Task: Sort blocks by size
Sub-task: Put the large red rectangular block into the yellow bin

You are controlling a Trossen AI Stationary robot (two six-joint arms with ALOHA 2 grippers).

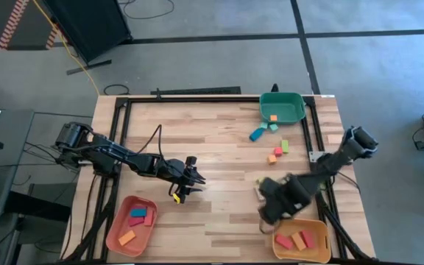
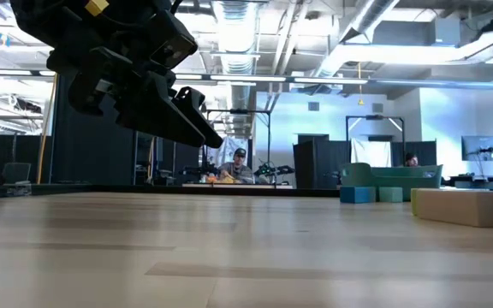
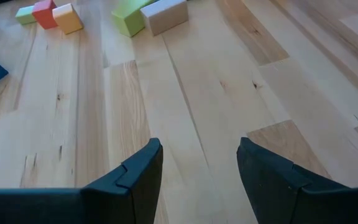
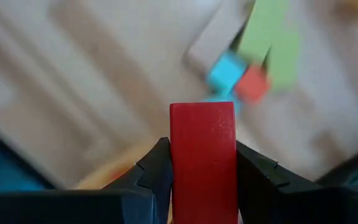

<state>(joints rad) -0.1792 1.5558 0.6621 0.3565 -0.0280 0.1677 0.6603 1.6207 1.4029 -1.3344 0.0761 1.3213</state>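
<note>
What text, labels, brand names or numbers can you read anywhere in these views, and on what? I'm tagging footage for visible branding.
None: no readable text in any view.
The blocks on the table, the green tray and the red block held in the right gripper are plain solid colours.
The yellow patch on the left gripper shows no legible marking.
Screens and fixtures in the room behind, in the low view, are too small to read.
</note>
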